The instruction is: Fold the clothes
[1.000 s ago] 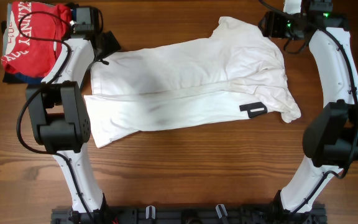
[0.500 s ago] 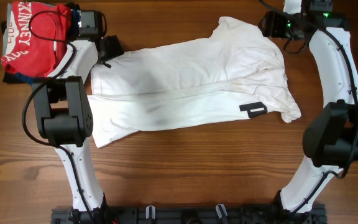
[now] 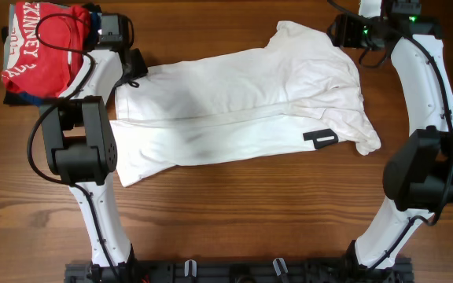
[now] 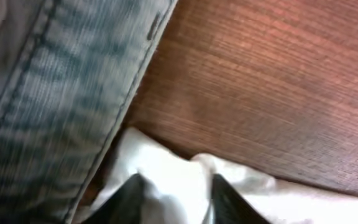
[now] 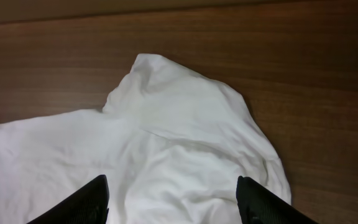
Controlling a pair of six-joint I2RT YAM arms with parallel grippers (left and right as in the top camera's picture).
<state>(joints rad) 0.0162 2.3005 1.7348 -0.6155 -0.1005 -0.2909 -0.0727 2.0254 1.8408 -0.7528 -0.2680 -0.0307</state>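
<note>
The clothes, a white T-shirt (image 3: 242, 102), lie spread across the middle of the table with the black neck label (image 3: 321, 138) showing near the right end. My left gripper (image 3: 138, 67) is at the shirt's far left corner. In the left wrist view its jaws (image 4: 178, 180) have closed in on a bunched fold of white cloth (image 4: 185, 171). My right gripper (image 3: 338, 31) hovers over the shirt's far right sleeve. In the right wrist view it stands open (image 5: 171, 186) above the white fabric (image 5: 185, 124), holding nothing.
A red T-shirt with white lettering (image 3: 42, 43) lies on dark folded garments (image 3: 22, 98) at the far left corner. A grey-blue stitched garment edge (image 4: 48, 93) lies close beside the left gripper. Bare wood (image 3: 242, 212) lies in front of the shirt.
The left gripper moved down onto the shirt's corner, and its jaws have narrowed onto the cloth. The right arm and the shirt have not moved.
</note>
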